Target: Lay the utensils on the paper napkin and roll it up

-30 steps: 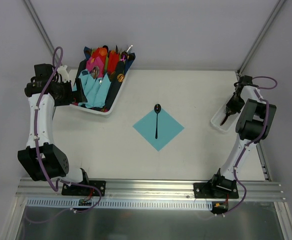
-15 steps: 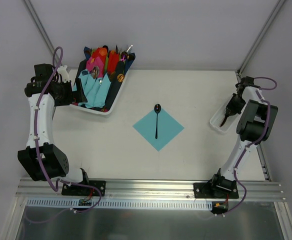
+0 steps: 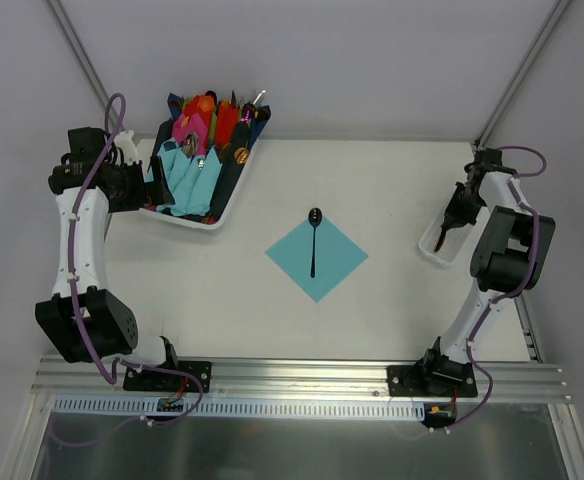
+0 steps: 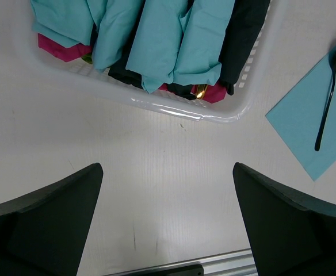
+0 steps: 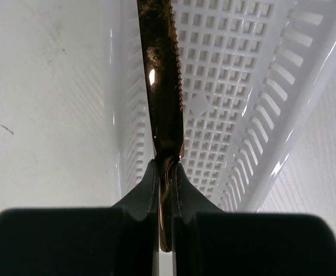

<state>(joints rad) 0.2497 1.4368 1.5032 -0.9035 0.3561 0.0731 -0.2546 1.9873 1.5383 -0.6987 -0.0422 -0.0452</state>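
One spoon (image 3: 313,243) on one napkin (image 3: 338,256), one knife (image 5: 162,75) in right gripper (image 5: 164,168)

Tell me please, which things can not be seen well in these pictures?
- Right wrist view: the tip of the knife is cut off by the top edge; its handle is mostly hidden between the fingers of the right claw.
- Top view: what else lies in the small white basket is too small to tell, partly covered by the right arm.
- Left wrist view: the teal napkin is cut off by the right edge.
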